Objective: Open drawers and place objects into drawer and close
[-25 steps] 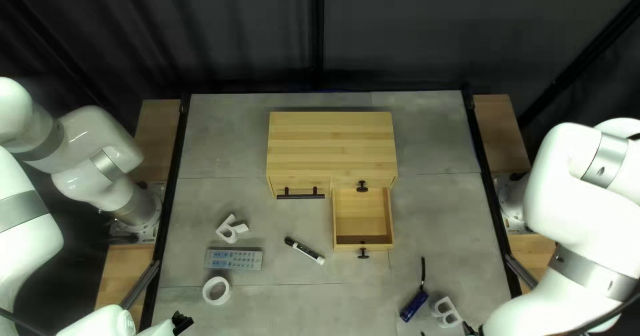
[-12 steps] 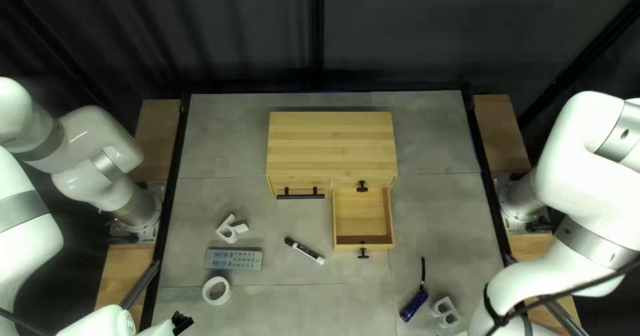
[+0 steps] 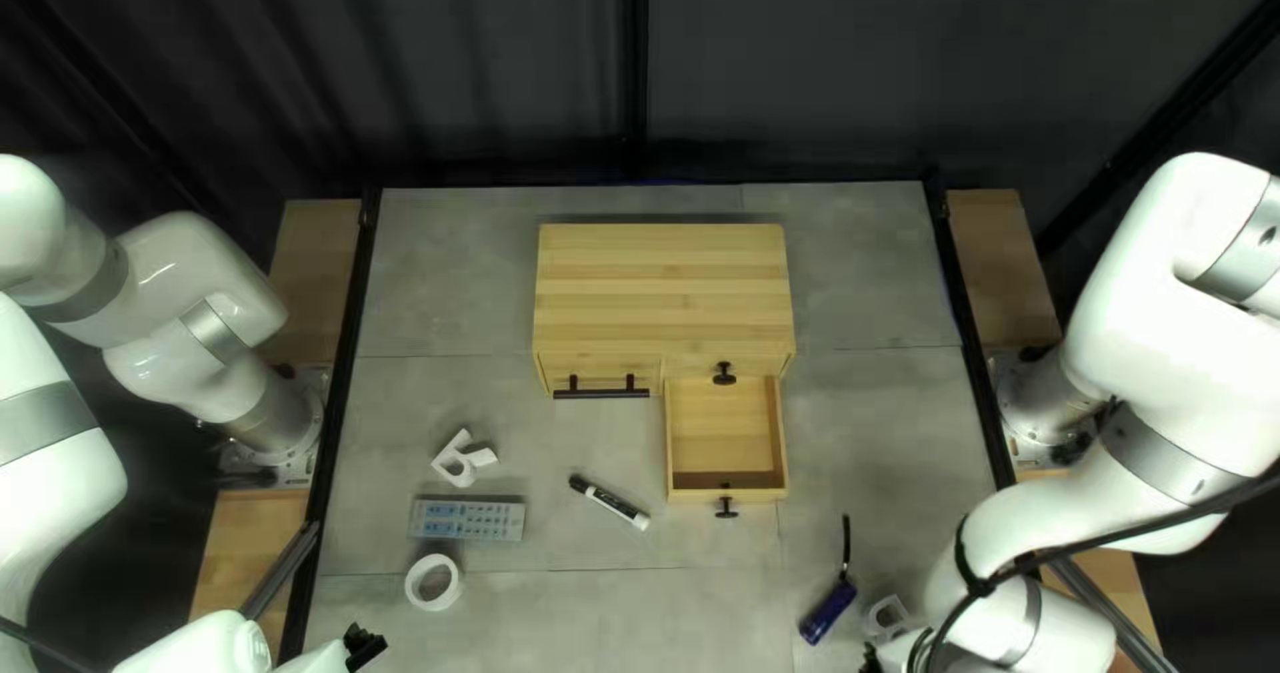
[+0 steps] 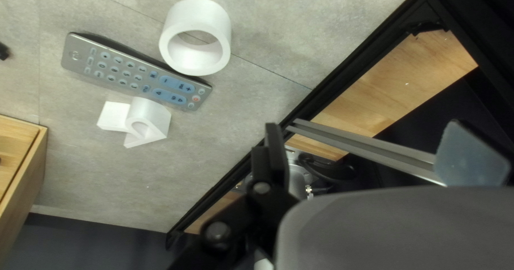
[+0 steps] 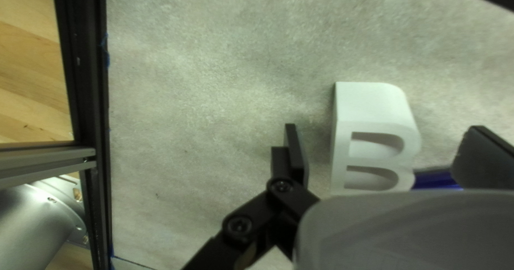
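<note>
At the bottom of the top left view, my right gripper (image 3: pixel 874 660) is beside the white letter B (image 3: pixel 887 616). In the right wrist view my open right gripper (image 5: pixel 388 155) has the letter B (image 5: pixel 375 107) between its fingers, with a gap on both sides. The blue strapped object (image 3: pixel 828 612) lies beside the B. A wooden cabinet (image 3: pixel 663 293) has its lower right drawer (image 3: pixel 727 434) pulled out, with nothing in it. My left gripper (image 3: pixel 363 646) is near the tape roll (image 3: pixel 432 582); in the left wrist view, the left gripper (image 4: pixel 375 152) stands open, holding nothing.
A grey remote (image 3: pixel 467 520) and a white letter R (image 3: pixel 462 460) lie left of the black-and-white marker (image 3: pixel 610 501). Black rails (image 3: pixel 340 393) border the tabletop. The cabinet's side (image 4: pixel 27 168) also shows in the left wrist view.
My right arm has swung in from the right and its gripper now covers part of the B. The left arm and table objects have not visibly moved.
</note>
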### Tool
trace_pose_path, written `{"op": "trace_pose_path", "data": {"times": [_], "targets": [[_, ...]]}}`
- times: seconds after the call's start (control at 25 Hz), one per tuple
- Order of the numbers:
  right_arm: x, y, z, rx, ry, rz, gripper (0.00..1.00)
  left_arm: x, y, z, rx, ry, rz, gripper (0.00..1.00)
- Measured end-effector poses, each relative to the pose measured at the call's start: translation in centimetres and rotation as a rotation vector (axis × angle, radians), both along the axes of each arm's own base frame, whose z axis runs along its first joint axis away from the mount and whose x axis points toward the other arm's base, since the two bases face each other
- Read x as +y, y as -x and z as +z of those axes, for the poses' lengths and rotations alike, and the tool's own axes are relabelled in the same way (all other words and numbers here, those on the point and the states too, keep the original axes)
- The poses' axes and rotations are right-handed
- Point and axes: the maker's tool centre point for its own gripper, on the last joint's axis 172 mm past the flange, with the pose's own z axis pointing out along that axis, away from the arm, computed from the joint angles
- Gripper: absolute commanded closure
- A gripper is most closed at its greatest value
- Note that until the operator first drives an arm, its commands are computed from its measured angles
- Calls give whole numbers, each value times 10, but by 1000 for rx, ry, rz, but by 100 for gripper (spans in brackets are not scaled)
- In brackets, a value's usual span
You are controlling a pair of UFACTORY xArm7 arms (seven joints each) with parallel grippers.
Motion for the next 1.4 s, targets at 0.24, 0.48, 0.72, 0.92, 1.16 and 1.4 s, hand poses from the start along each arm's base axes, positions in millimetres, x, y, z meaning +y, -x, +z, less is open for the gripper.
{"op": "trace_pose_path", "data": {"times": [0.24,0.48,0.72,0.92,1.16,1.4], "targets": [[-2,3,-9,-6,-9,-9,0,0,0,0,0,0,0,0],[-2,3,-11,-9,-9,-13,93,0,0,0,0,0,0,0],[2,1,-8,-10,-4,-15,94,0,0,0,0,0,0,0],[7,-2,2,-3,10,-16,94,0,0,0,0,0,0,0],[-16,-17,37,-9,48,-77,96,0,0,0,0,0,0,0],[-76,-61,83,-42,107,-216,96,0,0,0,0,0,0,0]]}}
